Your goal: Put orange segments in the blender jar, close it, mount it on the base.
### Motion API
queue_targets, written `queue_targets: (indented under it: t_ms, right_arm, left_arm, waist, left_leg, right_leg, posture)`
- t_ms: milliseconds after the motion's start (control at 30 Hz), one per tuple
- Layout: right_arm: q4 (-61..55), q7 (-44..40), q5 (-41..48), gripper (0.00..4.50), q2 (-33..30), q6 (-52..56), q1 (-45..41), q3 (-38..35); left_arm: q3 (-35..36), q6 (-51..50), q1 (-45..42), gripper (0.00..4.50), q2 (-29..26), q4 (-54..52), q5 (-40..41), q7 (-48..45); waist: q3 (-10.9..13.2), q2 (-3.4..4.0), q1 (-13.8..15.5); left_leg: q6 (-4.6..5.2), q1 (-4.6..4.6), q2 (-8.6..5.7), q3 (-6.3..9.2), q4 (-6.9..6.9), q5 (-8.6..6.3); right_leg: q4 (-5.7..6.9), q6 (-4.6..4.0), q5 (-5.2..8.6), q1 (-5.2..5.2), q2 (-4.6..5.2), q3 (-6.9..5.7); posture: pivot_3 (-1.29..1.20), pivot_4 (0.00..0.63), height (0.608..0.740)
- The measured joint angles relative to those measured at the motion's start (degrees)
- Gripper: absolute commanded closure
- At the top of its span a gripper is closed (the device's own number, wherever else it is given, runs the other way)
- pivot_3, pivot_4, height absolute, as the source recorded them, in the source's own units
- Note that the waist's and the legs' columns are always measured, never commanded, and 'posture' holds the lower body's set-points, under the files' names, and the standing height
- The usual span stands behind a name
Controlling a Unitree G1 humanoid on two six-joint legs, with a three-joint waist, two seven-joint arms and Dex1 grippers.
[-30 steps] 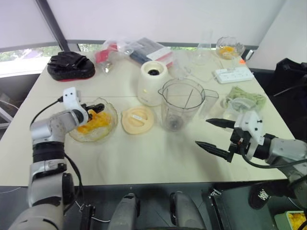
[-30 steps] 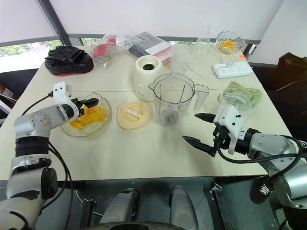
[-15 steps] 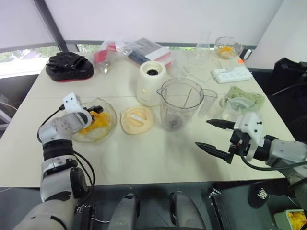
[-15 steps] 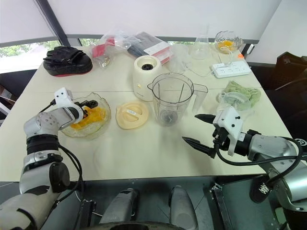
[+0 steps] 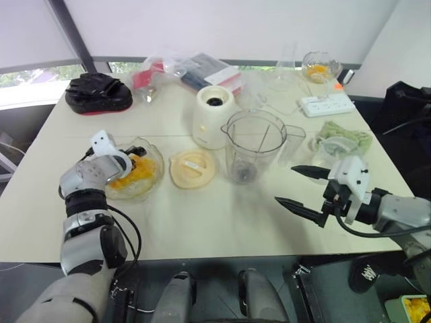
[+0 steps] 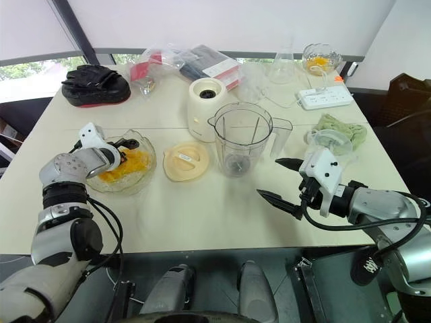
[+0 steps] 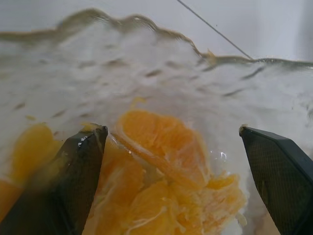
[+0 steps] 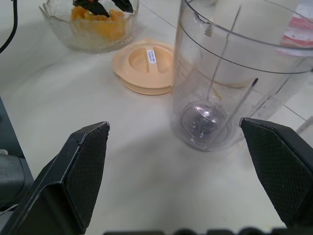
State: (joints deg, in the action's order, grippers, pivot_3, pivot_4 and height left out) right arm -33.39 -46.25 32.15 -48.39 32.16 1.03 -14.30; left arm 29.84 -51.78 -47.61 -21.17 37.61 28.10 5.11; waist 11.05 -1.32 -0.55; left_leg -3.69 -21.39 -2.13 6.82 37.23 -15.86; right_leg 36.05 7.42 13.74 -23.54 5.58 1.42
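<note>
Two open fingers of my left gripper have sunk among the orange segments in the glass bowl at left of frame, straddling one, so the first pick looks close. Centre frame, the blender jar stands upright and empty, long axis vertical, mouth up, beside the base. Lower right, my right gripper waits spread wide, holding nothing.
</note>
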Motion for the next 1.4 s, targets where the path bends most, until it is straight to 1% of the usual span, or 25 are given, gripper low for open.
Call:
queue_targets:
  t_ms: [333,367,400,533,567,600,633,667,700,1000,1100,1167,1400]
  right_arm:
    - [0.0,0.78,-1.18,0.02,0.02,-0.04,-0.02,0.38]
    - [0.01,0.79,-1.31,0.0,0.03,-0.07,-0.06,0.4]
    - [0.01,0.8,-1.48,0.0,0.03,-0.1,-0.07,0.41]
    - [0.03,0.81,-1.68,0.0,0.06,-0.18,-0.18,0.53]
    - [0.05,0.81,-1.8,0.0,0.08,-0.27,-0.25,0.6]
    - [0.07,0.82,-1.91,0.0,0.09,-0.33,-0.35,0.63]
    - [0.13,0.83,-2.08,0.0,0.1,-0.38,-0.45,0.64]
    - [0.15,0.84,-2.12,0.0,0.11,-0.4,-0.51,0.64]
    - [0.16,0.84,-2.14,0.0,0.13,-0.41,-0.55,0.67]
    - [0.26,0.83,-2.58,0.0,0.26,-0.48,-0.61,0.84]
    - [0.37,0.81,-2.64,0.0,0.44,-0.49,-0.62,0.87]
    - [0.4,0.81,-2.68,0.0,0.64,-0.5,-0.71,0.95]
    - [0.49,0.78,-2.77,0.0,0.65,-0.51,-0.83,1.14]
  left_arm:
    - [-0.88,-0.03,-2.07,0.0,-0.9,3.64,-1.48,-0.04]
    - [-0.88,-0.04,-2.24,0.52,-1.0,3.98,-1.53,-0.04]
    - [-0.88,-0.04,-2.25,0.78,-1.07,4.1,-1.66,-0.02]
    - [-0.86,-0.14,-2.24,0.78,-1.13,4.39,-1.53,-0.7]
    - [-0.85,-0.15,-2.24,0.98,-1.11,4.35,-1.43,-0.87]
    - [-0.84,-0.11,-2.24,1.21,-1.11,4.35,-1.43,-0.89]
    - [-0.82,-0.08,-2.24,1.62,-1.12,4.35,-1.47,-0.89]
    - [-0.83,-0.09,-2.23,2.14,-1.11,4.35,-1.47,-0.89]
    - [-0.84,-0.09,-2.23,2.47,-1.11,4.34,-1.52,-0.89]
    - [-0.85,-1.38,-2.01,2.47,-0.73,1.93,-1.52,-0.98]
    - [-0.76,-1.53,-1.42,3.38,-0.05,0.36,-1.37,-0.87]
    - [-0.8,-1.84,-1.09,4.33,0.08,-0.29,-1.35,-0.88]
    - [-0.68,-4.16,0.17,4.33,0.19,-2.95,-1.28,-0.88]
  waist:
    - [0.0,0.0,-0.06]
    - [0.0,0.0,-0.04]
    - [0.0,0.0,-0.05]
    - [0.0,0.0,-0.05]
    - [0.0,0.0,-0.05]
    - [0.0,0.0,-0.05]
    - [0.0,0.0,-0.04]
    - [0.0,0.0,-0.05]
    - [0.0,0.0,-0.05]
    - [0.0,0.0,-0.05]
    - [0.0,0.0,-0.09]
    - [0.0,0.0,-0.11]
    - [0.0,0.0,-0.06]
  left_leg:
    - [-0.03,0.04,0.0,0.0,0.03,0.02]
    - [-0.03,0.04,0.0,0.0,0.03,0.02]
    - [-0.03,0.04,0.0,0.0,0.03,0.02]
    - [-0.03,0.02,0.0,0.0,0.03,0.02]
    - [-0.03,0.02,0.0,0.0,0.02,0.02]
    - [-0.03,0.02,0.0,0.0,0.02,0.02]
    - [-0.03,0.02,0.0,0.0,0.02,0.02]
    - [-0.03,0.01,0.0,0.0,0.02,0.02]
    - [-0.03,0.01,0.0,0.0,0.02,0.02]
    - [-0.03,-0.01,0.0,0.0,0.02,0.02]
    - [-0.03,0.0,0.0,0.0,0.02,0.02]
    - [-0.03,0.0,0.0,0.0,0.02,0.02]
    - [-0.03,-0.01,0.0,0.0,0.02,0.02]
  right_leg:
    - [0.04,0.0,-0.02,0.03,0.0,0.0]
    - [0.04,0.0,-0.02,0.03,0.0,0.0]
    - [0.04,0.0,-0.02,0.03,0.0,0.0]
    - [0.02,0.01,-0.02,0.02,0.0,0.0]
    - [0.02,0.01,-0.02,0.02,0.0,0.0]
    - [0.02,0.01,-0.02,0.02,0.0,0.0]
    - [0.02,0.01,-0.02,0.02,0.0,0.0]
    - [0.02,0.01,-0.02,0.02,0.0,0.0]
    - [0.02,0.01,-0.02,0.02,0.0,0.0]
    - [0.01,0.01,-0.02,0.0,0.0,0.0]
    - [0.01,0.01,-0.02,0.0,0.0,0.0]
    - [0.01,0.01,-0.02,0.0,0.0,0.0]
    - [0.01,0.01,-0.02,0.0,0.0,0.0]
  posture:
    - [0.0,0.15,0.74]
    - [0.0,0.15,0.74]
    - [0.0,0.15,0.74]
    - [0.0,0.15,0.74]
    - [0.0,0.15,0.74]
    - [0.0,0.15,0.74]
    - [0.0,0.15,0.74]
    - [0.0,0.15,0.74]
    - [0.0,0.15,0.74]
    - [0.0,0.15,0.74]
    - [0.0,0.15,0.74]
    - [0.0,0.15,0.74]
    - [0.0,0.15,0.74]
